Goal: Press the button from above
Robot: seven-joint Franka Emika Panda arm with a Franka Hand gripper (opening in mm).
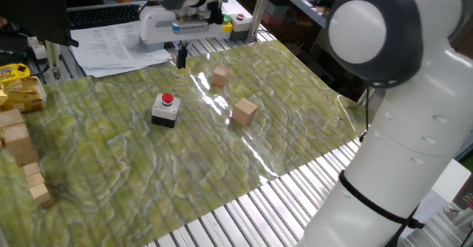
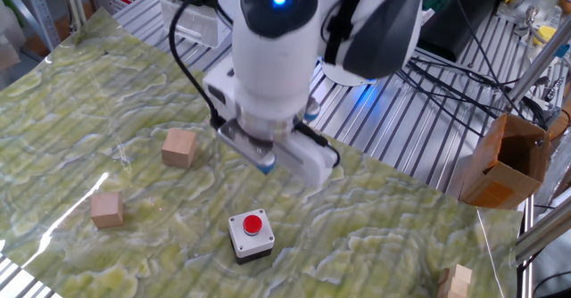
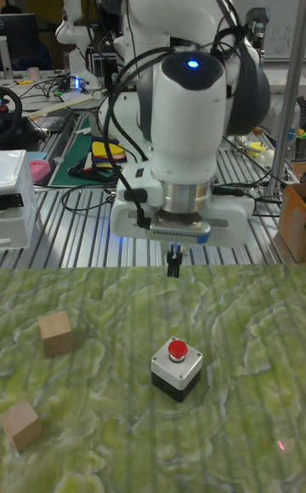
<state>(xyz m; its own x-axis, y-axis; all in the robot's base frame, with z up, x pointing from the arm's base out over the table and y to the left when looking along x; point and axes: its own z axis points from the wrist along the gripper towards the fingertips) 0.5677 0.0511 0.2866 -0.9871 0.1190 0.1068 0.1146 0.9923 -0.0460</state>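
The button is a small red dome on a light grey box with a black base, standing on the green patterned mat. It also shows in the other fixed view and in the tall view. My gripper hangs in the air beyond the button, above the mat and higher than the button's top. In the tall view the gripper is behind the button and almost in line with it, and its dark fingertips touch each other with nothing between them. In the other fixed view the hand's body partly hides the gripper.
Two wooden cubes lie on the mat to the right of the button. More wooden blocks are stacked at the left edge. Papers and a keyboard lie past the mat. A cardboard box stands off the mat.
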